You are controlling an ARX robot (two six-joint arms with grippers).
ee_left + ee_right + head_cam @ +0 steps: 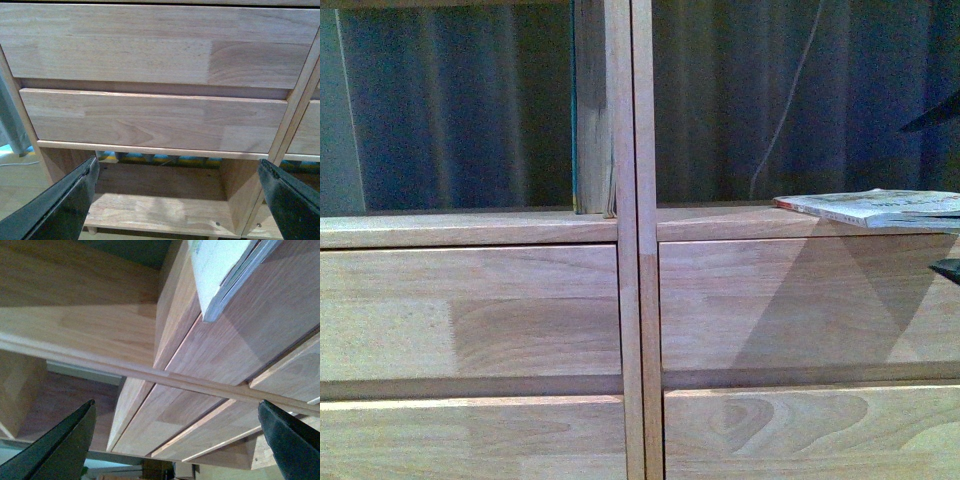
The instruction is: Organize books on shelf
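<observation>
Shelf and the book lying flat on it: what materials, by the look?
Shelf: light wood, matte finish; grain and joined strips show on the drawer fronts, though veneer cannot be ruled out. Flat book: paper softcover; thin layered page edges, printed cover.

a home-like room: wood shelf (pixel 470 320) fills the frame, dark curtain (pixel 450 110) across the top, uprights and drawer fronts low at centre.
</observation>
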